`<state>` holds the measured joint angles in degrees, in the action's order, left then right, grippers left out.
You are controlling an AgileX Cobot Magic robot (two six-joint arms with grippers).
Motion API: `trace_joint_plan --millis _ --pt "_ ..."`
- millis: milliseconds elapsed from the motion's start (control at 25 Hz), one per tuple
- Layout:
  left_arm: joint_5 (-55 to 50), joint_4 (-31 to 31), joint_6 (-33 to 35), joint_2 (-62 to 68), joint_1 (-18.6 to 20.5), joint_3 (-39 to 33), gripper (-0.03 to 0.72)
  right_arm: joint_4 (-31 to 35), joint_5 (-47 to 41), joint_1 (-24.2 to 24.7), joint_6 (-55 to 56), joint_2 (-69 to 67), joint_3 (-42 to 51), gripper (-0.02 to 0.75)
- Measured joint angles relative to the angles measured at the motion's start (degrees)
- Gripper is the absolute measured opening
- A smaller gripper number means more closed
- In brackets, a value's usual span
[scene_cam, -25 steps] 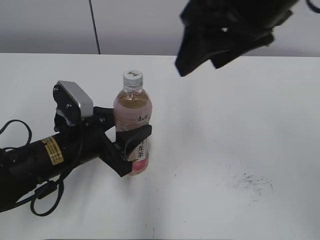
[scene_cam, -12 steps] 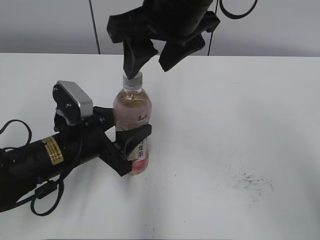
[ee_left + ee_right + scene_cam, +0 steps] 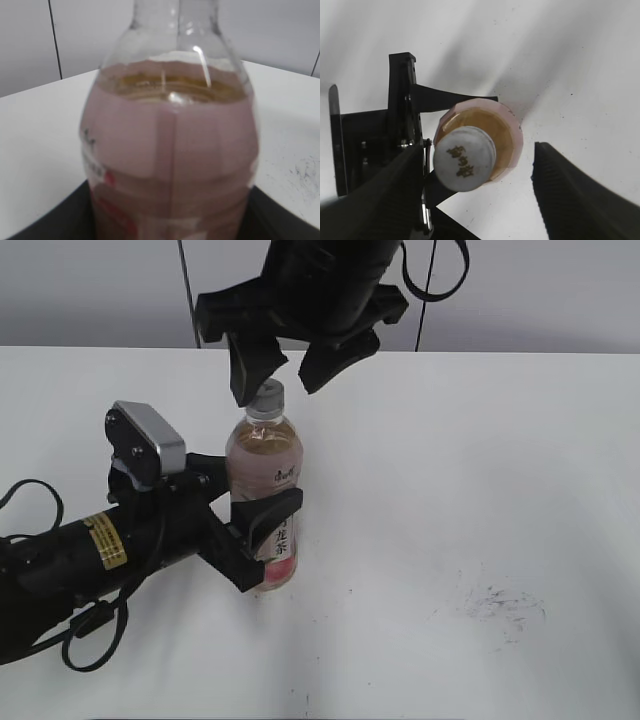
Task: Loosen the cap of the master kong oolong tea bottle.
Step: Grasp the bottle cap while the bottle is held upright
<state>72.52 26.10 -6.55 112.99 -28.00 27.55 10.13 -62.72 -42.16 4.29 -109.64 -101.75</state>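
The master kong oolong tea bottle (image 3: 266,475) stands upright on the white table, with its pink-and-white label and amber tea. My left gripper (image 3: 262,528) is shut on its lower body; the bottle fills the left wrist view (image 3: 170,145), with dark fingers at both bottom corners. The white cap (image 3: 266,398) is on the neck. My right gripper (image 3: 287,370) hangs open just above it, one finger on each side. In the right wrist view the cap (image 3: 464,165) lies between the fingers of the right gripper (image 3: 480,197), close to the left finger and apart from the right one.
The left arm and its wrist camera (image 3: 148,445) lie along the table at the left, with a loose cable (image 3: 90,632) near the front edge. Dark scuff marks (image 3: 500,602) are on the table at the right. A grey wall stands behind.
My right gripper has moved from the upper right leftwards and down to above the cap, jaws open on either side. The bottle and the left gripper have stayed still.
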Motion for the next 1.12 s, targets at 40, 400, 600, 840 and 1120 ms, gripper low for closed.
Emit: trace_joint_plan --millis 40,400,600,840,1120 --pt "0.0 0.0 0.0 0.0 0.0 0.0 0.396 0.0 0.1 0.0 0.0 -0.1 0.0 0.509" --pt "0.0 0.0 0.0 0.0 0.0 0.0 0.396 0.6 0.8 0.0 0.1 -0.8 -0.2 0.362" --pt "0.0 0.0 0.0 0.0 0.0 0.0 0.396 1.1 0.8 -0.2 -1.8 -0.8 -0.2 0.273" --pt "-0.1 -0.1 0.0 0.0 0.0 -0.1 0.396 1.4 0.1 -0.2 -19.0 -0.8 -0.2 0.272" --pt "-0.1 0.6 0.6 0.0 0.0 -0.3 0.396 2.2 -1.5 -0.2 -70.2 -0.8 -0.4 0.272"
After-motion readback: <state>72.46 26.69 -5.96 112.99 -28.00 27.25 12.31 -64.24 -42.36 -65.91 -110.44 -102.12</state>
